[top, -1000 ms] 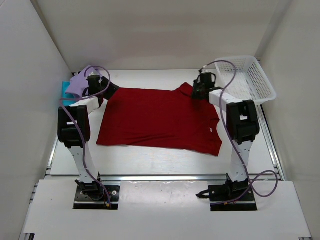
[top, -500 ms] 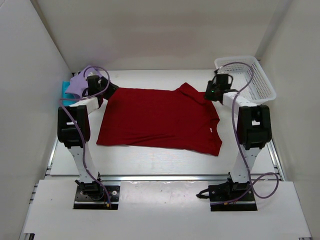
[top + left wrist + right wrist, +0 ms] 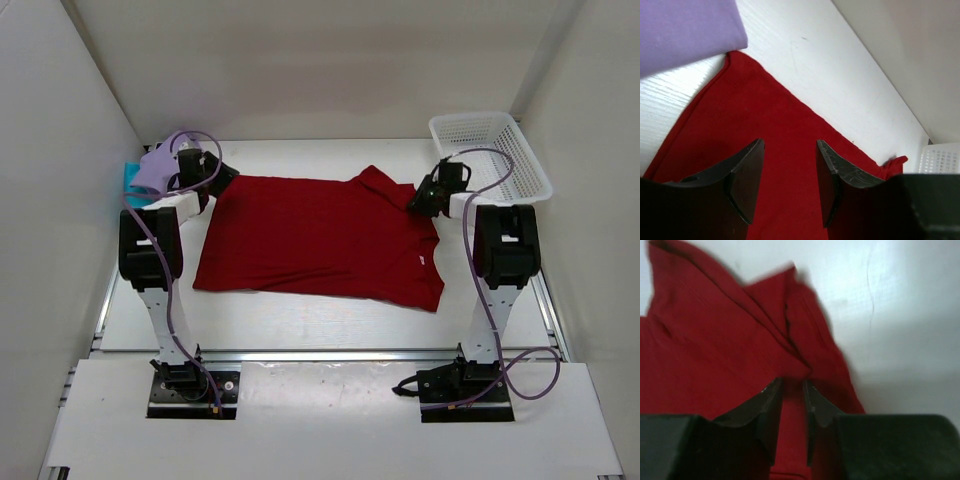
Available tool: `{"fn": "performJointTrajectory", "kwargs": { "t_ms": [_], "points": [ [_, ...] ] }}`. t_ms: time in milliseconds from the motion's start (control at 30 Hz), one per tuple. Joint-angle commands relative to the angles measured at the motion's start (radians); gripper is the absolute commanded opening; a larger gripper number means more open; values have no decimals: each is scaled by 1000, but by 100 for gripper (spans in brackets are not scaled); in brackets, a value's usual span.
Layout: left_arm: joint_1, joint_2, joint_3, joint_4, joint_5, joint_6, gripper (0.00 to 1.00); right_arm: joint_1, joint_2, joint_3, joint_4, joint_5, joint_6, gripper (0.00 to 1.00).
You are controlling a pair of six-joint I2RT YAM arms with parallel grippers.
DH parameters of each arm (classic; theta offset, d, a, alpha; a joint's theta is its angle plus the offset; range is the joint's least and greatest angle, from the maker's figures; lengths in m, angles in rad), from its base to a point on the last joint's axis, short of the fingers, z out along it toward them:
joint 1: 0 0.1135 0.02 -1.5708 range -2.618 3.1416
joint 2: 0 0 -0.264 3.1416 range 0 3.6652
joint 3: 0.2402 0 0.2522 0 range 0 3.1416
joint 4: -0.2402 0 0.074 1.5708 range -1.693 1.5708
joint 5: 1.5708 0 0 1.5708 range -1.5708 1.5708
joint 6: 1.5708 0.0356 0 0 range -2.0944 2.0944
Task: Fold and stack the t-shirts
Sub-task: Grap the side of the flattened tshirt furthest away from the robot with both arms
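Red shirt (image 3: pixel 320 235) flat, right gripper (image 3: pixel 792 383) seemingly pinching it (blurred), left gripper (image 3: pixel 790 146) agape.

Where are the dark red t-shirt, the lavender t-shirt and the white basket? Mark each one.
dark red t-shirt (image 3: pixel 320 235): top external view, middle of its spread body.
lavender t-shirt (image 3: pixel 685 25): left wrist view, flat cloth at upper left.
white basket (image 3: pixel 490 135): top external view, bare mesh floor.
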Motion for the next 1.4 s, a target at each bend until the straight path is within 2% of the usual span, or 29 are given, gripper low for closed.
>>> {"fn": "performJointTrajectory", "kwargs": {
  "t_ms": [0,100,400,567,867,933,1033,1167,1367],
  "points": [
    [8,7,35,0,-10,10,56,6,-47,-62,90,-12,86,23],
    [5,9,38,-4,-16,16,56,0,-45,-105,159,-43,140,28],
    [-3,19,38,-3,-25,19,57,-43,-54,-194,291,-69,255,28],
    [-7,21,49,-11,-22,20,56,-34,-28,-108,233,-52,216,23],
    [0,30,55,-17,-31,30,56,-39,2,-81,211,-66,219,27],
    [5,24,59,-21,-34,28,56,-25,-20,-87,171,-2,187,25],
    [8,19,50,-15,-42,34,56,-11,-88,-151,202,80,161,26],
    [2,27,49,-9,-24,22,56,-17,-33,-96,156,53,147,22],
    [-1,24,39,-3,-31,27,56,-6,1,-52,142,39,150,22]
  ]
}}
